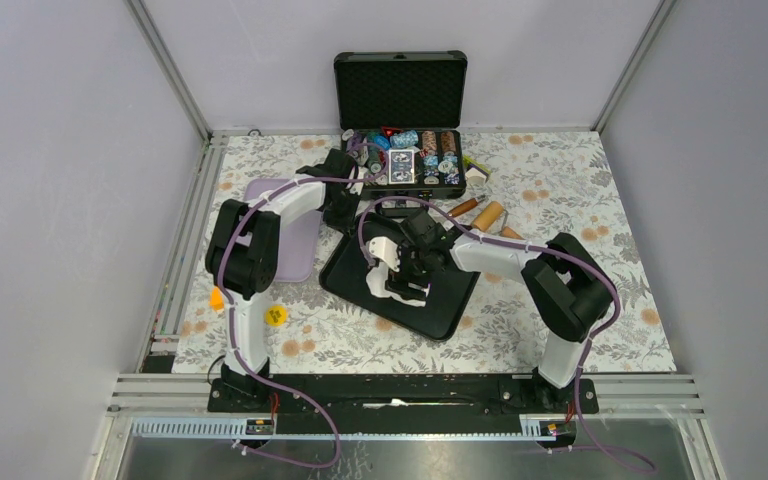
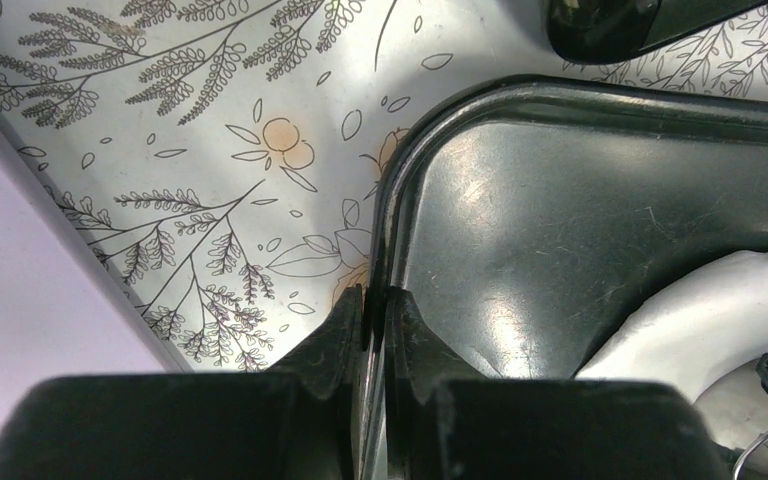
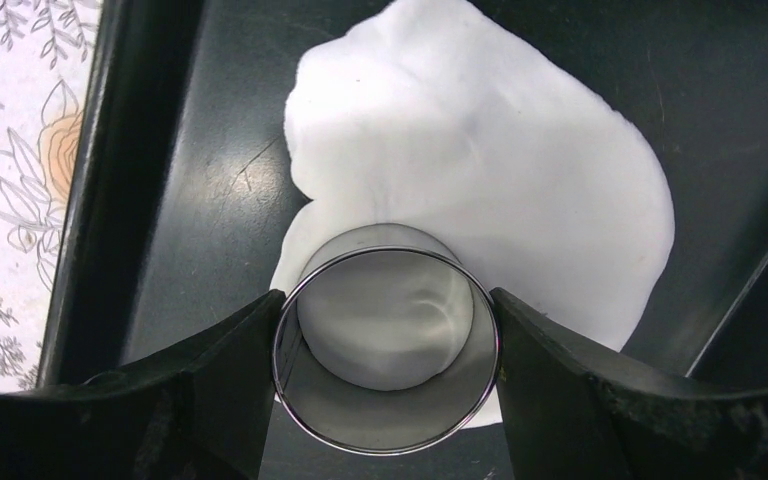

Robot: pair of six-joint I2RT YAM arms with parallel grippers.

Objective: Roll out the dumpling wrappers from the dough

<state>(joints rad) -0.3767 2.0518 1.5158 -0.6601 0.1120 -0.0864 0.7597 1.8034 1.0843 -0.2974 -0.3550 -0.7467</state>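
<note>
The table (image 1: 580, 200) wears a leafy floral cloth, boxed in by plain grey walls (image 1: 50, 200). On it sits a glossy black tray (image 2: 560, 220), scuffed, with a rounded corner. My left gripper (image 2: 375, 310) is pinched narrow on that tray's raised rim. My right gripper (image 3: 385, 335) clasps a shiny steel ring (image 3: 385, 432), which stands on the soft, matte white dough (image 3: 480, 150), an irregular flat sheet lying in the tray.

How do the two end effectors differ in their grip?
The left end effector pinches the black tray at its rim, jaws nearly together; the right end effector holds the steel ring cutter, jaws far apart. The left is off the dough, the right above it. Both grip something.
</note>
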